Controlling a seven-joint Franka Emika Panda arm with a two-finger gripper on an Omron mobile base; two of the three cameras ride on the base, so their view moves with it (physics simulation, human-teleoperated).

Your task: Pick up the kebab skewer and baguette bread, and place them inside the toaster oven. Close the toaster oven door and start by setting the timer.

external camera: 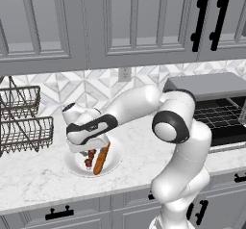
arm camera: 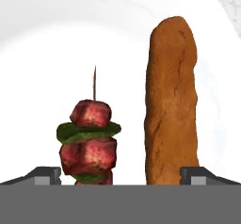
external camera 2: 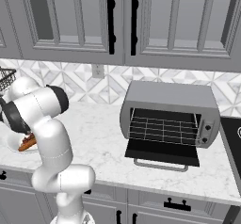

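- While my gripper (arm camera: 120, 173) hangs low over the white plate (external camera: 112, 164), its jaws stand wide apart and hold nothing; in the hand view one dark fingertip (arm camera: 46, 175) sits at the lower left and the other at the lower right.
- Between those tips lie both foods, side by side on the plate and not touching each other.
- My hand view shows the kebab skewer (arm camera: 89, 140) as red meat chunks with green slices between them and a thin stick tip poking out beyond the top chunk.
- Just beside it lies the baguette bread (arm camera: 172, 100), a long orange-brown loaf that reaches farther up the plate than the skewer.
- From the left base view, the skewer (external camera: 90, 159) and the baguette (external camera: 101, 159) peek out from under my hand, on the white plate on the marble counter (external camera: 38, 175) near a wire dish rack (external camera: 24, 122).
- Well off to my right, the toaster oven (external camera 2: 170, 112) stands on the same counter.
- Its toaster oven door (external camera 2: 162, 154) is dropped flat, baring the wire oven rack (external camera 2: 162, 129) inside.
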